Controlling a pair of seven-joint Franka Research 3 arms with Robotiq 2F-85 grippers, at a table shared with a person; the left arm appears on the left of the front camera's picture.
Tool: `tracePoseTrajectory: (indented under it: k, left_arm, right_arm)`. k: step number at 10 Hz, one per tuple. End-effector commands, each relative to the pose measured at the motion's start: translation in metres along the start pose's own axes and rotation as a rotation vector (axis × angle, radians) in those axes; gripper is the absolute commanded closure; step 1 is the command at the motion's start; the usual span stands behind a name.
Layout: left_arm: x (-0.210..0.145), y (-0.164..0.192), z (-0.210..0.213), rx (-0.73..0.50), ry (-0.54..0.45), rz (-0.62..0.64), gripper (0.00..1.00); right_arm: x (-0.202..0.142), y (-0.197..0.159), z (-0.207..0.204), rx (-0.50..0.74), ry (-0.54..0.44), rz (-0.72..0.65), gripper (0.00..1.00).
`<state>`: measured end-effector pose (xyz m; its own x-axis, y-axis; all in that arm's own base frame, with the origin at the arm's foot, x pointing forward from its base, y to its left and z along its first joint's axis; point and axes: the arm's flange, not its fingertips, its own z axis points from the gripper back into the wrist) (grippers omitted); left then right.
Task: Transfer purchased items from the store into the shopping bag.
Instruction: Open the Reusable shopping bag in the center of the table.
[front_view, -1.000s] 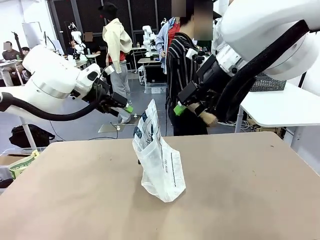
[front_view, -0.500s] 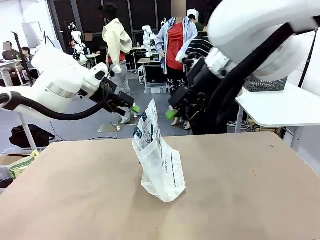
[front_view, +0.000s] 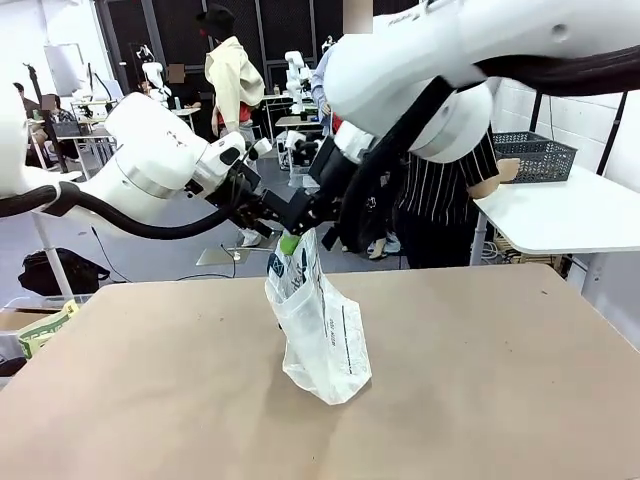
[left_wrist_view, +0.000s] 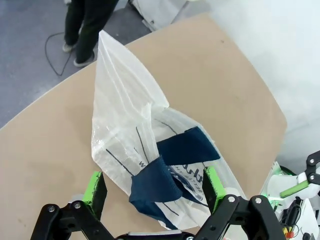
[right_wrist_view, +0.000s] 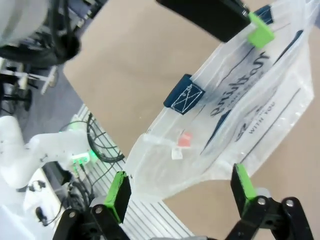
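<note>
The translucent white shopping bag (front_view: 320, 325) stands upright on the brown table (front_view: 480, 380), its navy handles (left_wrist_view: 172, 160) drooping at its mouth. My left gripper (front_view: 283, 228) and right gripper (front_view: 322, 222) meet just above the bag's top, both open. In the left wrist view my left gripper (left_wrist_view: 152, 185) straddles the handles without touching them. My right gripper (right_wrist_view: 180, 187) frames the bag's side (right_wrist_view: 235, 125); small red and white bits (right_wrist_view: 182, 141) show through it. The store, a dark slotted basket (front_view: 537, 155), sits on the white side table. The purchased items are out of view.
A person in a striped shirt (front_view: 440, 190) stands behind the table, one hand (front_view: 510, 168) at the basket. The white side table (front_view: 570, 215) is at the far right. A green-and-white packet (front_view: 42, 330) lies beyond the table's left edge.
Both grippers have swung inward and down, from either side of the bag to just over its top. The person has moved right, toward the basket.
</note>
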<state>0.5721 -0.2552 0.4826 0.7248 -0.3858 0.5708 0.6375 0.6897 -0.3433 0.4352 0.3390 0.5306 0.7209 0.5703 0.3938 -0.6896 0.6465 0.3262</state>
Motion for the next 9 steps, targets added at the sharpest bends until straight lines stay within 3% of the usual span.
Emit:
tracePoseTrajectory:
  k: [1,7,8,9]
  left_arm:
    - [0.011,0.004,0.002,0.004,0.026,0.013,0.00]
    - [0.013,0.001,-0.009,-0.028,0.077,0.014,0.00]
    - [0.013,0.001,-0.008,-0.033,0.077,0.017,0.14]
    - [0.013,0.002,-0.008,-0.032,0.079,0.017,0.33]
  right_arm:
    - [0.023,-0.001,-0.014,-0.022,0.069,-0.017,0.00]
    - [0.017,-0.005,-0.038,-0.152,0.088,-0.101,0.00]
    - [0.013,-0.002,-0.036,-0.196,0.078,-0.109,0.00]
    - [0.013,-0.003,-0.036,-0.215,0.063,-0.109,0.10]
